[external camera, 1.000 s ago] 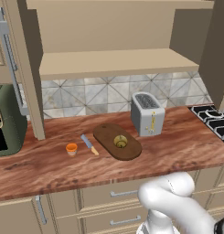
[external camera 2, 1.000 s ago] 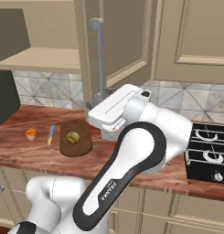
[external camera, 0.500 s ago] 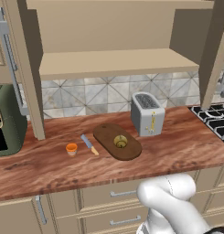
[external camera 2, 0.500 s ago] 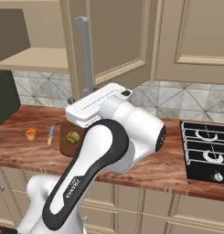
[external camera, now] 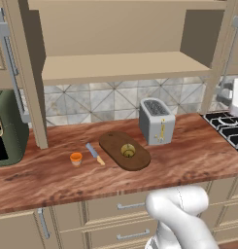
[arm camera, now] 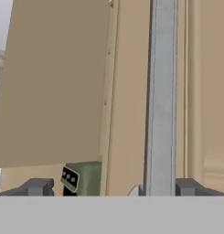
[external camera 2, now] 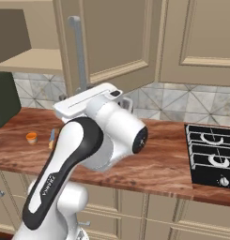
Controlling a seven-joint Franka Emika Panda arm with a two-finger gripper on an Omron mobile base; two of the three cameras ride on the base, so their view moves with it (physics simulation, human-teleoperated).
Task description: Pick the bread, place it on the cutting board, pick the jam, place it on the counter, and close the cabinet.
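Cabinet: you see the beige-tan upper wall cabinet open, its shelf bare.
Counter: the long reddish-brown wood-grain counter carries the dark oval cutting board, with the olive-brown bread on it, and the tiny orange jam jar just left.
Gripper: the dark two-finger gripper is spread wide by the grey door handle.
Change: the door has swung further toward closed than half a second ago.

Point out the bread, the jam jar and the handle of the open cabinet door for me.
bread [external camera: 127, 150], left base view, on top of the bun, which sits on the cutting board.
jam [external camera: 76, 158], left base view, on the orange jar's side.
cabinet door handle [external camera 2: 80, 58], right base view, midway up the grey bar.
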